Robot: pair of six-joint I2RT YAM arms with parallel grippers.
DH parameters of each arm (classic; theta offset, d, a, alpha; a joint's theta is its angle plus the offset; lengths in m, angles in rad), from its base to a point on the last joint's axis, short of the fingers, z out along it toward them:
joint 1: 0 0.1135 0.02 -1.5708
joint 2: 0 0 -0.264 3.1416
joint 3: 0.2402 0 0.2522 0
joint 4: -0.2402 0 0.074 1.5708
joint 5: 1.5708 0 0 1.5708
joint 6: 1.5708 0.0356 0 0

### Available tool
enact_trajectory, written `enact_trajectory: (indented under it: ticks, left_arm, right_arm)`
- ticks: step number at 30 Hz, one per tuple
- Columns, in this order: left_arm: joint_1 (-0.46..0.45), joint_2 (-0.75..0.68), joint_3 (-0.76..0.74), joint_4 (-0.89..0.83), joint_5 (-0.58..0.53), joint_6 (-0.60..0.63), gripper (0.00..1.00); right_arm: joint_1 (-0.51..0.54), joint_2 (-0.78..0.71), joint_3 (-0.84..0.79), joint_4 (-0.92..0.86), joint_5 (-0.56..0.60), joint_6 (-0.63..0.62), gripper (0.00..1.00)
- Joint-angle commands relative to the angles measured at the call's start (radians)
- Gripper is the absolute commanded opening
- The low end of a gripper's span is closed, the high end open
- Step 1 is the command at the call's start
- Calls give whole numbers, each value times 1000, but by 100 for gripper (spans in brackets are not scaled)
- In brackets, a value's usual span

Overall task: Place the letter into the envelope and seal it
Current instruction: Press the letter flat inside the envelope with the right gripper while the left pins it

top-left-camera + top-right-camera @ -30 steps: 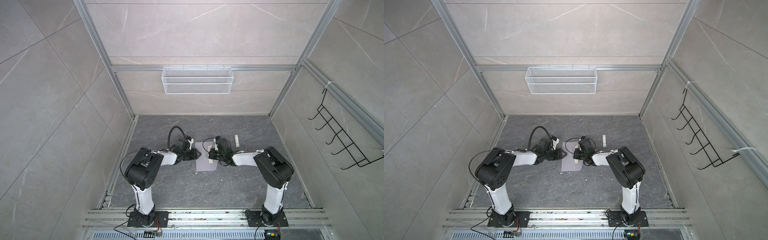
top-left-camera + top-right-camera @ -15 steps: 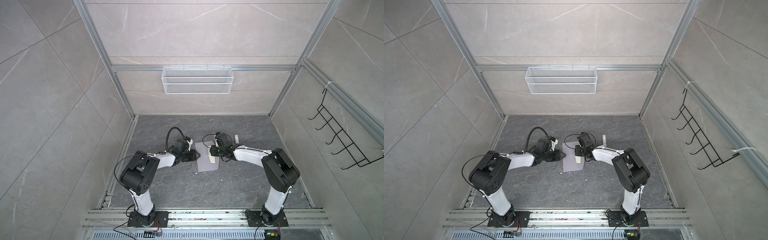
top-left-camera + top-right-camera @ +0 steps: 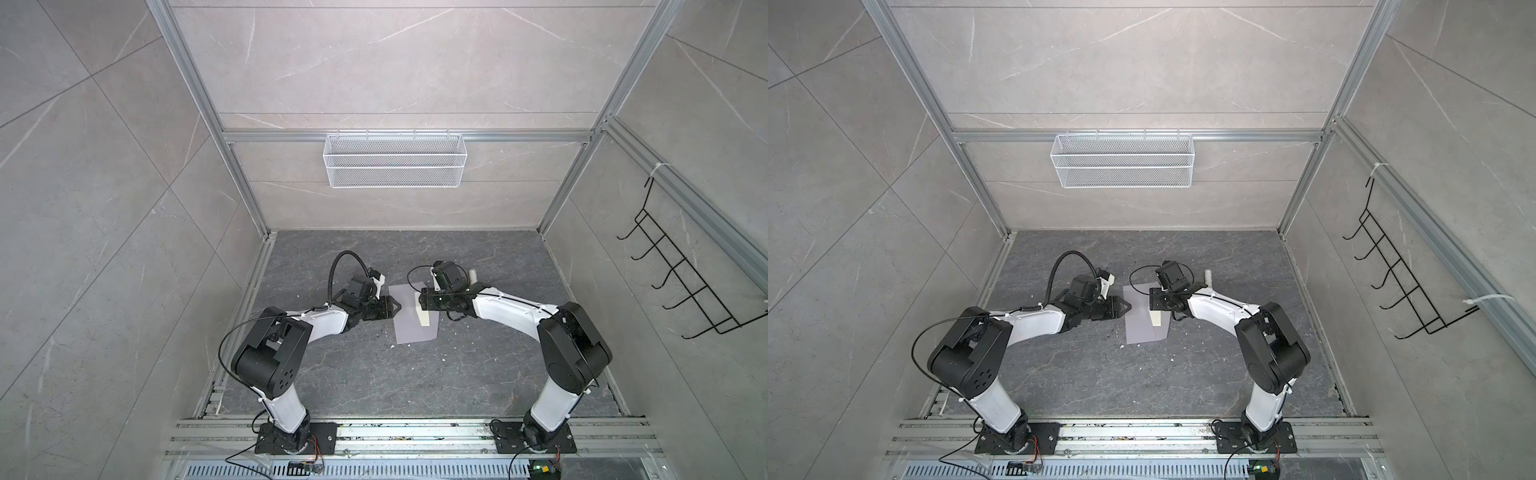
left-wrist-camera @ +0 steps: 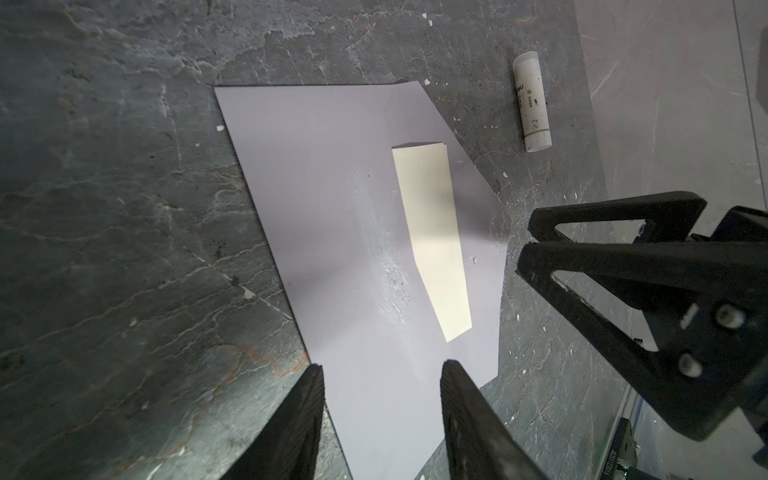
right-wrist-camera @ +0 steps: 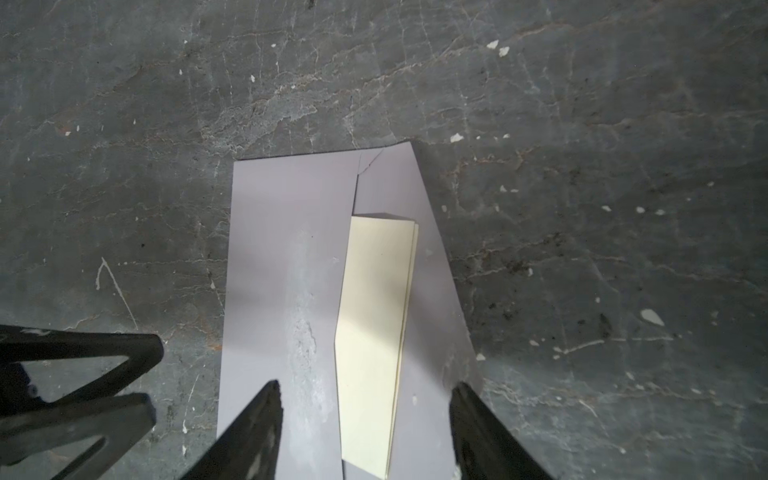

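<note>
Now: left tool (image 4: 382, 365) and right tool (image 5: 366, 384) both jaws apart, empty, over envelope (image 4: 332, 208) flat on bench (image 4: 104, 208). Letter (image 4: 432, 232) partly tucked in pocket, strip showing. Risk: flap folded early creases letter; nudge slides envelope.

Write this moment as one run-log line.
letter: partly in envelope | flap: open | left end effector: open | right end effector: open

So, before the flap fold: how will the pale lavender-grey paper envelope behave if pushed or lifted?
The envelope lies thin and flat on the dark table, so it likely slides. Lifted by one edge, it would probably droop. The folded cream letter, partly tucked in, might slip out.
</note>
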State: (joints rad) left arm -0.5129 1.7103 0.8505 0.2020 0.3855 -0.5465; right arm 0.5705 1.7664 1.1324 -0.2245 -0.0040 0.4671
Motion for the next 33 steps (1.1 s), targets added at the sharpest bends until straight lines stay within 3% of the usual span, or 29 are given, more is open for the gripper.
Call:
enact_trajectory:
  ticks: [1,11,33]
  left_arm:
    - [-6,26,10,2,11,-5,49]
    - [-5,84,15,31,18,-12,50]
    - [-6,147,48,33,27,-12,49]
  right_arm:
    - [6,37,38,-7,-24,4,65]
    - [6,109,63,20,-49,15,59]
    - [-4,177,50,57,-79,36,58]
